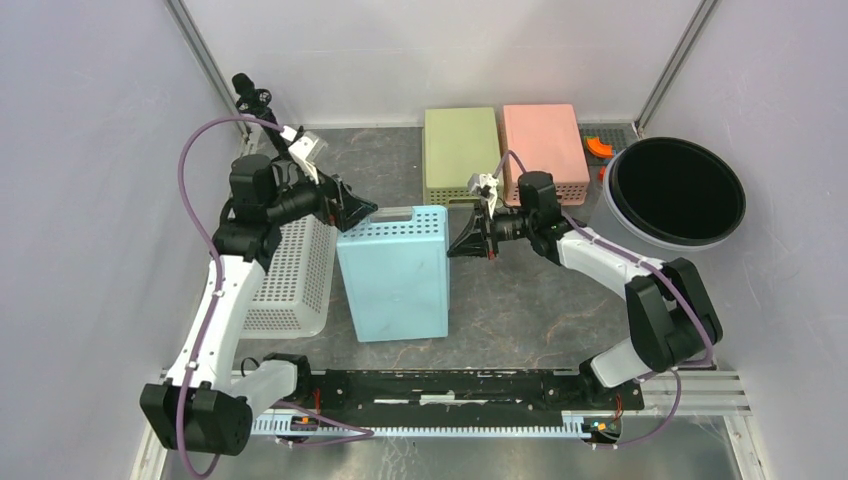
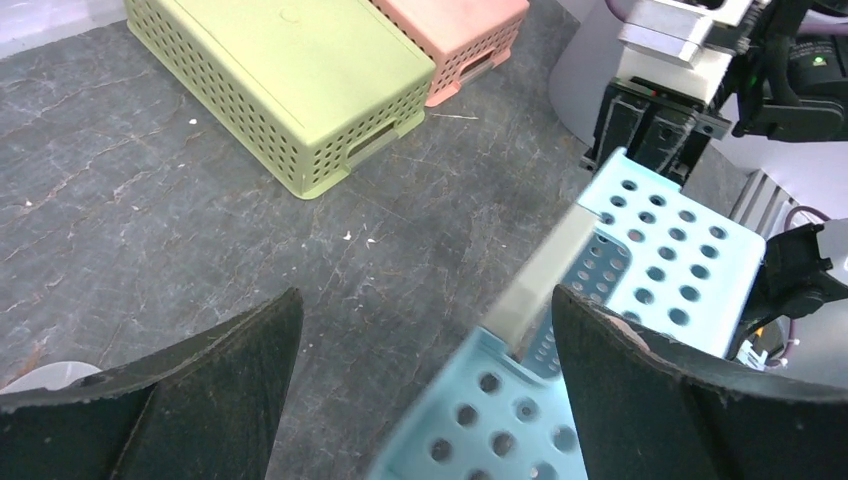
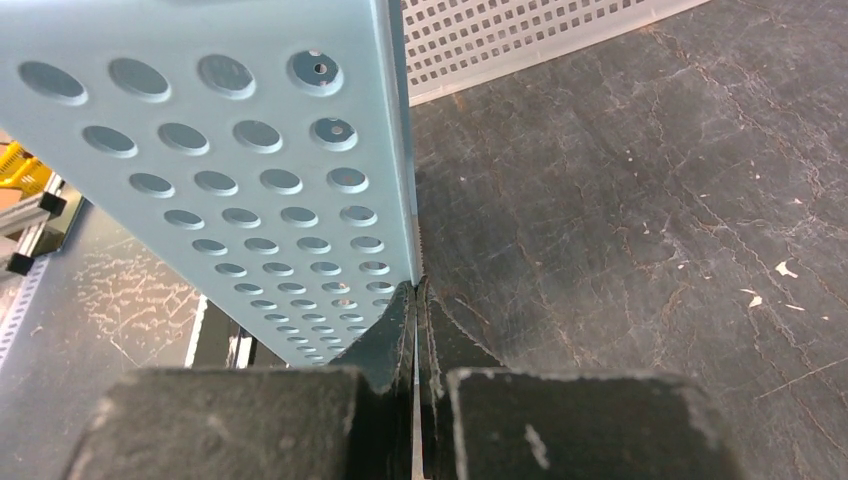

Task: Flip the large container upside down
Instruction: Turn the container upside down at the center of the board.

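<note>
Large container (image 1: 393,275) sitting mid-counter (image 1: 520,300), solid base facing up; still tilted, flip not finished. My left claw (image 1: 357,208) released, spreading wide over its far-left corner. My right claw (image 1: 460,243) clenched, tips holding right wall. Next: lowering it flat with my right claw.

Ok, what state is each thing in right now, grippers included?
Blue container: solid base up, between the grippers.
Left gripper: open, container's slotted end between its fingers.
Right gripper: shut, tips at the container's edge.
Green box: base up.
Pink box: base up.
Black tub: mouth up.
White basket: lying flat, orientation unclear.
</note>
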`<state>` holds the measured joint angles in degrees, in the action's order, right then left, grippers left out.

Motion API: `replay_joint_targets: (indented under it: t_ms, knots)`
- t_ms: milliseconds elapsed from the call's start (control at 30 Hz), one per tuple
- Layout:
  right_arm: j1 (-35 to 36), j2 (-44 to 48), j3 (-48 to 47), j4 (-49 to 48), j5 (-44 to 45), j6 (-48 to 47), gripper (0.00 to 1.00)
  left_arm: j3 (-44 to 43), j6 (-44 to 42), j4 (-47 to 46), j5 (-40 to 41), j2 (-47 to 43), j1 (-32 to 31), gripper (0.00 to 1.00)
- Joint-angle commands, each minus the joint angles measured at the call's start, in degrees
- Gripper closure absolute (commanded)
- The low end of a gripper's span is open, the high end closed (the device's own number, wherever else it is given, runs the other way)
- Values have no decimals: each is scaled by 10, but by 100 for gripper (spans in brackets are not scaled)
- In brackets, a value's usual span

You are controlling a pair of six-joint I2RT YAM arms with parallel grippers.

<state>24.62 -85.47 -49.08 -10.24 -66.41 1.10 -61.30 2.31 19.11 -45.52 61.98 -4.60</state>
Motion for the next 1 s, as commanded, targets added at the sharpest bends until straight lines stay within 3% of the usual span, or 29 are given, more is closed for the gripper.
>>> replay_joint_targets:
  t_ms: [0, 300, 600, 967]
  knots:
    - [-3, -29, -37, -32, 0, 28, 100, 17, 8, -38, 29, -46, 3, 0]
    - [-3, -78, -61, -38, 12, 50, 100, 32, 12, -49, 179, -68, 5, 0]
    - [-3, -131, -93, -24, 43, 50, 100, 39, -22, -23, 191, -97, 6, 0]
    - [-3, -185, -134, -22, 73, 58, 100, 28, -104, 92, 178, -153, 5, 0]
